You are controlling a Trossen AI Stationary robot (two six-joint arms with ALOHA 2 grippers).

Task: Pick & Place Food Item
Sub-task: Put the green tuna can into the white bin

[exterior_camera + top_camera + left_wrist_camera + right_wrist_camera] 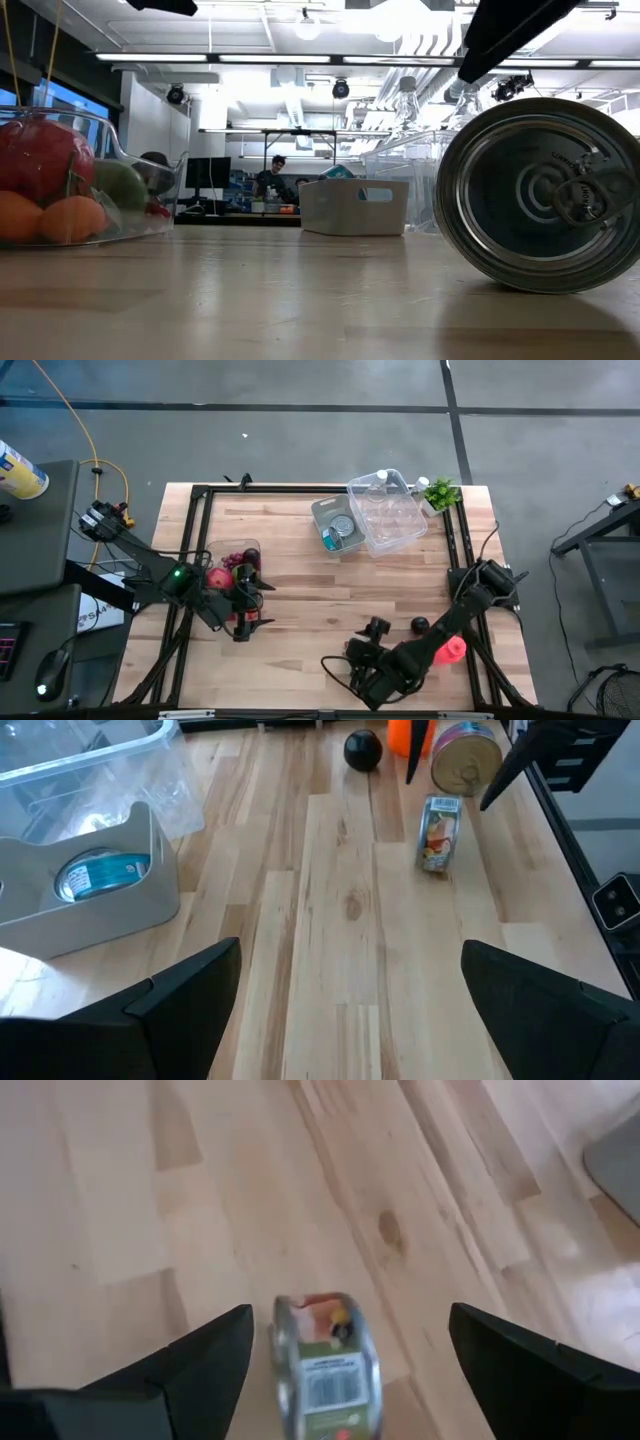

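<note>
Right wrist view: small can (325,1365) lying on its side on the bench (120,1190), green label with barcode facing up, fruit picture toward the far end, no dents visible. Framed by the right gripper (350,1312), fingers spread wide with a gap either side, gripping nothing. Not yet picked; grasp, lift and placing all left, likely into the grey bin (335,520), already holding two tins (100,878). Left gripper (350,948) parked beside the fruit bowl (240,555), fingers wide, empty.
</note>
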